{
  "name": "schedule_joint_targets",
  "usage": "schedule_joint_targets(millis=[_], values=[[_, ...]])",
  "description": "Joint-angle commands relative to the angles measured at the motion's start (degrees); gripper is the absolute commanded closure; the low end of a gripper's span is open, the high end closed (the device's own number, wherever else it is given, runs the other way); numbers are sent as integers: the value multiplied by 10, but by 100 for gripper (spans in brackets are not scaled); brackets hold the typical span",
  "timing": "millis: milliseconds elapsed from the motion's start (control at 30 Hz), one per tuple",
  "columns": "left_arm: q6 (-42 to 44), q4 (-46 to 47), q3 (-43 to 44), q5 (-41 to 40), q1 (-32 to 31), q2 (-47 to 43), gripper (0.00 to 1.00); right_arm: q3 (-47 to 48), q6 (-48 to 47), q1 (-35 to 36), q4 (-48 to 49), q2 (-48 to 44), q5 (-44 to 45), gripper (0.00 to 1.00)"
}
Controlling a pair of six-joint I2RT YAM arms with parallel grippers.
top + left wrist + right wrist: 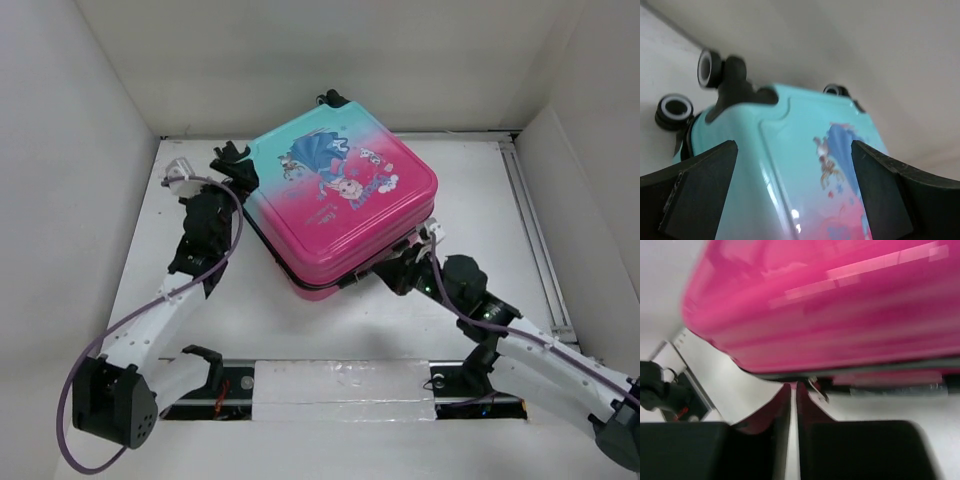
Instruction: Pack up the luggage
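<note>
The left gripper (pixel 794 147) has its jaws spread wide, and its two black fingers (pixel 695 195) grip nothing. Between and beyond them in the left wrist view lies the turquoise end of the luggage (pixel 790 135), a small hard-shell child's suitcase with a pink-to-turquoise shell and a cartoon princess print. Two of its black wheels with white rims (pixel 674 107) stand at 10 o'clock of that finger; another shows at the far corner.

The right gripper (pixel 793 387) has its jaws drawn almost together, with only a thin bright slit between the black fingers (pixel 860 450). Their tips sit just under the pink edge of the luggage, close to the black zipper trim (pixel 880 374). A small metal piece (pixel 814 385) shows just at 3 o'clock of the tips; whether the tips pinch it cannot be told.

From above, the luggage (pixel 340 205) is shut and raised off the white table (pixel 300 330), print side up, near the middle and turned cornerwise: its turquoise end points to 11 o'clock, its pink end to 5 o'clock. The left gripper (pixel 235 165) is at 9 o'clock of the luggage, at the wheeled corner. The right gripper (pixel 400 262) is at 5 o'clock of it, against the pink lower edge.
</note>
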Motion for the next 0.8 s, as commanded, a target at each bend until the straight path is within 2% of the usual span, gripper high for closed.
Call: schedule_joint_targets(millis=[0, 67, 133, 167, 267, 333, 400, 533, 600, 633, 667, 700, 767], values=[[-27, 29, -66, 38, -5, -42, 7, -28, 27, 30, 73, 19, 38, 82], [-28, 29, -127, 26, -5, -64, 24, -28, 21, 43, 82, 49, 51, 72], [-28, 2, -160, 5, -33, -99, 44, -19, 15, 51, 82, 87, 51, 68], [-28, -7, -191, 3, -33, -110, 59, -19, 15, 51, 108, 99, 51, 67], [-26, -28, -234, 31, -33, -150, 75, -30, 10, 57, 155, 151, 51, 63], [-14, -49, -263, 67, -33, -150, 81, -16, 3, 57, 162, 184, 51, 63], [-14, -55, -296, 110, -33, -150, 81, -4, -2, 57, 169, 221, 40, 62], [-19, 25, -334, 197, -33, -104, 81, -4, -2, 57, 195, 261, 46, 62], [-13, 40, -328, 179, -73, -57, 81, 2, -2, 57, 195, 272, 51, 62], [-13, 47, -314, 138, -98, -46, 81, 2, -2, 57, 207, 272, 51, 62], [-4, 47, -305, 114, -153, -26, 81, 2, -2, 57, 217, 277, 57, 62], [-4, 47, -294, 90, -178, -16, 81, 2, -2, 57, 227, 277, 57, 69], [-4, 47, -269, 62, -206, 0, 82, -3, 3, 63, 240, 277, 74, 76]])
